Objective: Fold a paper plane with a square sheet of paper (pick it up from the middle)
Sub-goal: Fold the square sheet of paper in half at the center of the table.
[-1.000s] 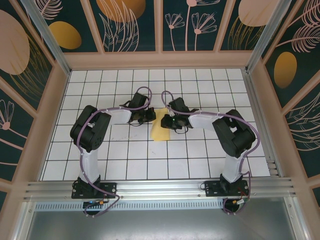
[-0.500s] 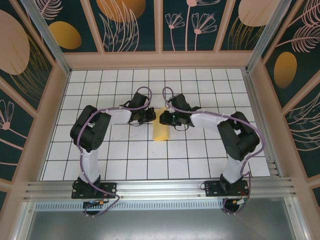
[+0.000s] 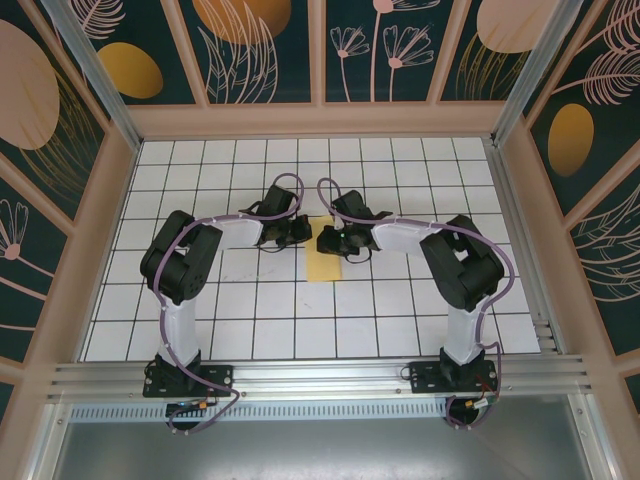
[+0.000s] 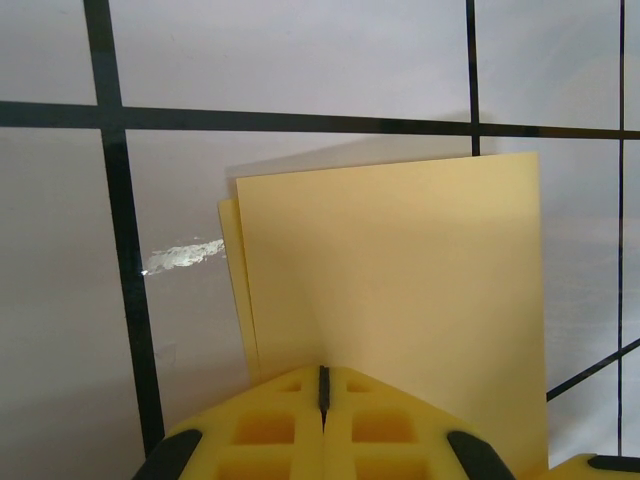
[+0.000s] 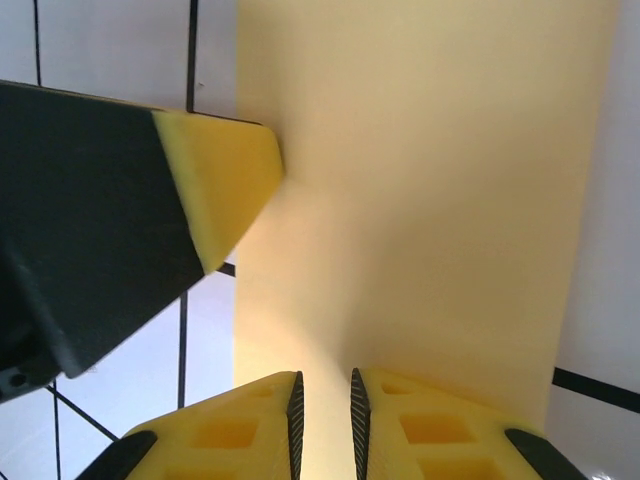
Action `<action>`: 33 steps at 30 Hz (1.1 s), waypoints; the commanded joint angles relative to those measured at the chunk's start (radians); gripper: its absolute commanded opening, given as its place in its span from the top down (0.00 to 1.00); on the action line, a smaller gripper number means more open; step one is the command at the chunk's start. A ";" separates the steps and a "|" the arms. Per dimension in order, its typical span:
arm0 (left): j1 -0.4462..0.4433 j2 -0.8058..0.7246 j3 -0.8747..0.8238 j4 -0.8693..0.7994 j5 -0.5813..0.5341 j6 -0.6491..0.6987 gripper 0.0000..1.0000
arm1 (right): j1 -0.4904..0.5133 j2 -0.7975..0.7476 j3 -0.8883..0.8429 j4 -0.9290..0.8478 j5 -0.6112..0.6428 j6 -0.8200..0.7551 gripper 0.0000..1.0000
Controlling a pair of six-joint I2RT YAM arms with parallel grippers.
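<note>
The thin pale-yellow square sheet of paper [image 3: 326,265] lay folded in half as a narrow rectangle, about midway between the left and right edges of the table [image 3: 260,320] and a little nearer its far edge than its near one.

The step in hand looked like setting this first crease. The left gripper [image 3: 297,232] was fully closed, its yellow tips resting at the sheet's left side. From the right wrist, one yellow fingertip [image 5: 222,175] of it touched that edge. The right gripper [image 3: 326,241] stood over the sheet with its jaws narrow, a thin slit between them. Whether paper was caught in that slit I could not tell.

To do it well, the left tips should probably pin the sheet while the right ones press flat along the fold. From the left wrist, a sliver of the under layer showed past the upper layer's left side, so the halves were likely not square. Aligning them before pressing hard would give a straighter plane later. Thin paper would slide on the smooth top, so the pressure should be light and steady.

The table was white, ruled with black grid lines [image 4: 110,250], with a shiny smear [image 4: 180,255] beside the sheet. Dark teal walls [image 3: 265,50] painted with leaves and orange ovals enclosed it, and a metal rail [image 3: 320,375] ran along the near edge.
</note>
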 commanded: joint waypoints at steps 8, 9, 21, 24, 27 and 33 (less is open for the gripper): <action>0.006 0.085 -0.041 -0.106 -0.122 0.011 0.95 | -0.010 0.008 -0.026 -0.060 0.019 -0.028 0.78; 0.006 0.085 -0.042 -0.105 -0.123 0.011 0.95 | -0.012 0.008 -0.031 -0.061 0.019 -0.028 0.78; 0.007 0.084 -0.049 -0.104 -0.128 0.010 0.95 | -0.054 -0.063 -0.177 -0.017 -0.024 -0.107 0.82; 0.007 0.085 -0.049 -0.103 -0.127 0.011 0.95 | -0.058 -0.115 -0.186 -0.012 -0.056 -0.128 0.82; 0.006 0.085 -0.049 -0.103 -0.129 0.011 0.95 | -0.050 -0.162 -0.167 0.008 -0.107 -0.126 0.82; 0.007 0.083 -0.049 -0.100 -0.125 0.004 0.95 | -0.028 -0.136 -0.104 0.043 -0.124 -0.091 0.81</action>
